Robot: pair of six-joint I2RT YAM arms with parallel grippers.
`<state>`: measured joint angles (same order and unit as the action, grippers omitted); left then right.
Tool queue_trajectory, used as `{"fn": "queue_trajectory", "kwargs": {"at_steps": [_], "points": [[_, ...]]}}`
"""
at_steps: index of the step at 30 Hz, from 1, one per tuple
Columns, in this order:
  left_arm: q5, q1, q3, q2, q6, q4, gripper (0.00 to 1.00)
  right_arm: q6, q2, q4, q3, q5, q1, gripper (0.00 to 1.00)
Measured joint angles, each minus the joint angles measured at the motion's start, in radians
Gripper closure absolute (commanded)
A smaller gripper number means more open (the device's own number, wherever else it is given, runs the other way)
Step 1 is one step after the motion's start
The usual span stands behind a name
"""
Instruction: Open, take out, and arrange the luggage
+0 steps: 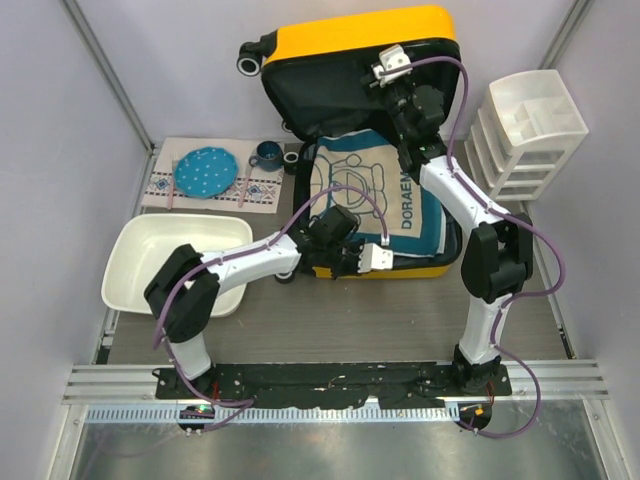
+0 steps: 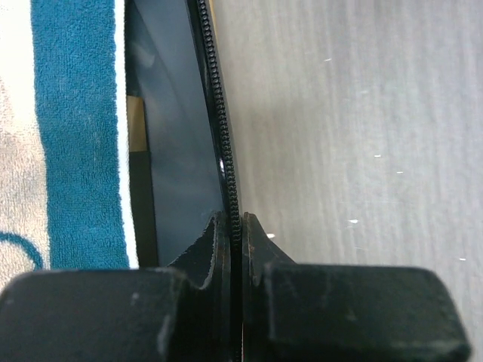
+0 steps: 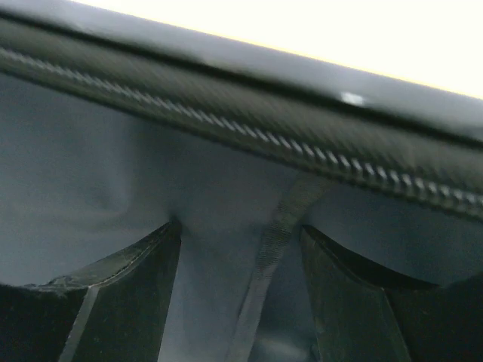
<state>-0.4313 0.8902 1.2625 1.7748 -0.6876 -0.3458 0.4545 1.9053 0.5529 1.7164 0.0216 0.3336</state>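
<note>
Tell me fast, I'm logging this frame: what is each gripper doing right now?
Left gripper: closed on the zipper rim of the luggage.
Right gripper: open, gripping nothing, facing the lid lining.

Grey-brown wood-grain desk (image 1: 400, 320), matte, soft even light. Plain pale lilac-grey walls (image 1: 40, 150) on L, back & R. Slim metal poles (image 1: 107, 70) slant up at both back corners. Aluminium rail (image 1: 100, 382) along near edge, w/ brushed metal sheet (image 1: 330, 450) below it. White plastic drawer unit (image 1: 525, 135) back R, by the wall.
</note>
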Motion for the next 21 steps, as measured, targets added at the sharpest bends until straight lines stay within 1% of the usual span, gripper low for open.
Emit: {"fn": "queue_trajectory", "kwargs": {"at_steps": [4, 6, 7, 8, 9, 10, 11, 12, 16, 19, 21], "points": [[0.000, 0.042, -0.010, -0.014, 0.053, -0.021, 1.00, 0.005, 0.027, 0.000, 0.033, -0.022, 0.000, 0.26], [0.006, 0.053, -0.010, -0.015, 0.083, -0.019, 0.89, 0.012, 0.048, -0.001, 0.054, -0.039, 0.000, 0.24], [0.014, 0.056, -0.010, -0.015, 0.097, -0.016, 0.82, 0.015, 0.061, -0.001, 0.069, -0.051, 0.000, 0.24], [0.024, 0.057, -0.010, -0.015, 0.107, -0.011, 0.63, 0.019, 0.074, 0.000, 0.082, -0.061, 0.000, 0.23], [0.032, 0.057, -0.010, -0.016, 0.115, -0.005, 0.54, 0.022, 0.089, 0.000, 0.100, -0.074, -0.001, 0.23], [0.042, 0.057, -0.010, -0.016, 0.125, -0.002, 0.47, 0.024, 0.103, 0.002, 0.121, -0.086, -0.002, 0.23], [0.043, 0.058, -0.010, -0.016, 0.138, -0.004, 0.36, 0.025, 0.112, -0.001, 0.134, -0.096, -0.003, 0.23], [0.043, 0.064, -0.010, -0.016, 0.150, -0.008, 0.32, 0.026, 0.118, -0.005, 0.142, -0.103, -0.006, 0.21], [0.063, 0.085, -0.010, -0.022, 0.193, -0.019, 0.21, 0.029, 0.140, -0.019, 0.185, -0.130, -0.016, 0.20], [0.070, 0.082, -0.010, -0.056, 0.232, -0.031, 0.18, 0.025, 0.193, -0.043, 0.298, -0.153, -0.029, 0.19], [0.069, 0.068, -0.009, -0.090, 0.257, -0.034, 0.16, 0.020, 0.210, -0.061, 0.342, -0.155, -0.040, 0.18]]}}
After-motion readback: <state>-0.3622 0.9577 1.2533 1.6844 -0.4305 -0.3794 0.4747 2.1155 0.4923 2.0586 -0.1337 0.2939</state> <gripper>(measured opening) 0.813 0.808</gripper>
